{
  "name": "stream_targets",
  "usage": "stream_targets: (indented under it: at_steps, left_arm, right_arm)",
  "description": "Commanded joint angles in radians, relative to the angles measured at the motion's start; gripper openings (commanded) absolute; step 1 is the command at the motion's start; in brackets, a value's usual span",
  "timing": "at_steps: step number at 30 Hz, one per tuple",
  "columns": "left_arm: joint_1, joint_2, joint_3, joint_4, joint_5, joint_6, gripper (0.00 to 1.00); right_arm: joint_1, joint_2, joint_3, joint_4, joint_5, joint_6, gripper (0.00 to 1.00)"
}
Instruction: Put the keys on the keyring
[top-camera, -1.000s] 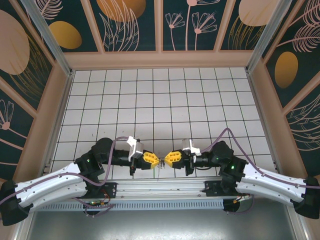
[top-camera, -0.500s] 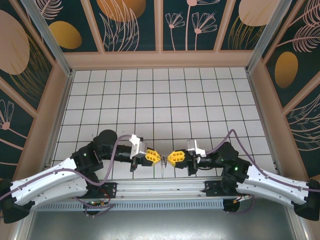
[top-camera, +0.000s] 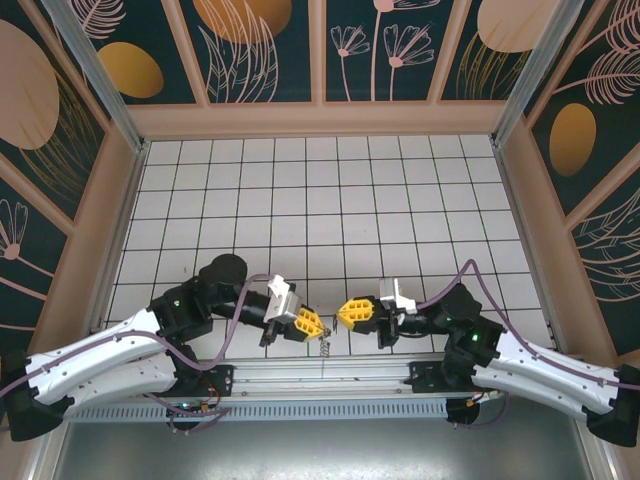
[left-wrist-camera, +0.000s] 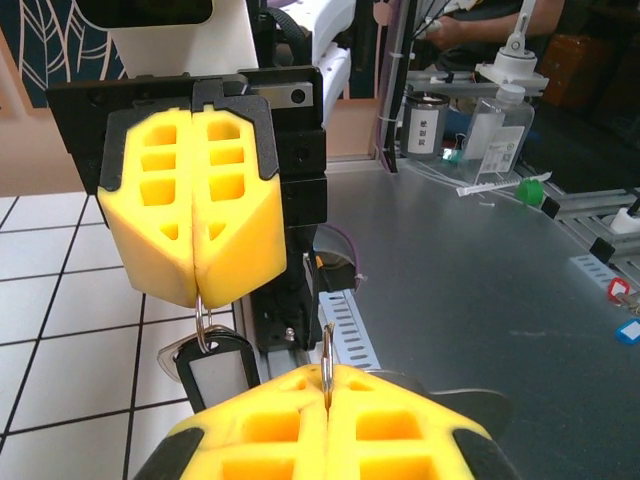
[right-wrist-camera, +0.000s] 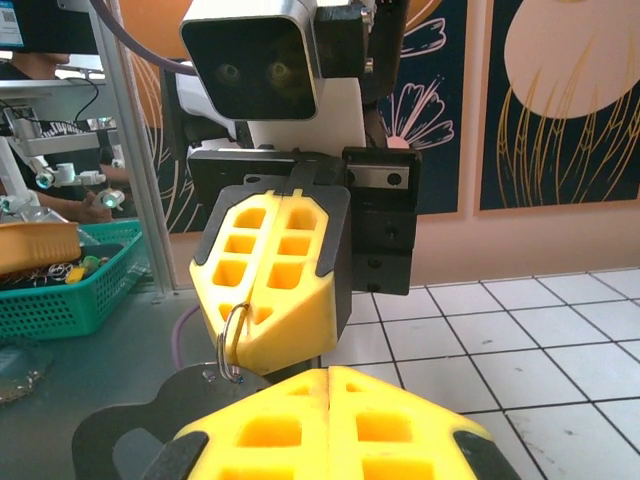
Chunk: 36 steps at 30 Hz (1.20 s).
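My left gripper (top-camera: 316, 325) is shut on a thin metal ring, the keyring (left-wrist-camera: 326, 355), held edge-on between its yellow fingertips. In the right wrist view the keyring (right-wrist-camera: 231, 345) hangs from the left gripper (right-wrist-camera: 262, 335) with a flat grey tab (right-wrist-camera: 140, 410) on it. My right gripper (top-camera: 343, 312) faces it across a small gap, shut on a small ring (left-wrist-camera: 203, 322) that carries a black tag (left-wrist-camera: 215, 368). Something thin dangles (top-camera: 323, 345) below the left tips. I cannot make out the keys themselves.
Both grippers hover well above the white tiled floor (top-camera: 330, 200), just behind the metal rail (top-camera: 320, 375) at the near edge. Patterned walls (top-camera: 100, 200) enclose three sides. A teal basket (right-wrist-camera: 70, 290) and bottles (left-wrist-camera: 495, 135) stand outside the cell.
The two grippers were tip to tip. They have drawn apart: the left one has tilted down and the right one has pulled back to the right. Both stayed shut.
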Motion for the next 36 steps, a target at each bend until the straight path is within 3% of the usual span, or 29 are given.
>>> stream_targets:
  at_steps: [1,11,19,36]
  left_arm:
    - [0.009,0.017,0.047,-0.005,0.010,0.045,0.00]
    - [0.079,0.117,0.087,-0.009,0.033,0.100,0.00]
    - [0.188,0.194,0.107,-0.017,0.166,0.146,0.00]
    - [0.194,0.163,0.055,0.091,0.144,0.043,0.00]
  right_arm:
    - [-0.002,-0.043,-0.017,0.045,0.052,-0.024,0.00]
    - [-0.032,-0.072,-0.030,-0.005,0.088,-0.030,0.00]
    - [-0.134,-0.097,-0.049,0.017,0.002,0.035,0.00]
    - [-0.149,-0.056,-0.079,0.079,-0.005,0.062,0.00]
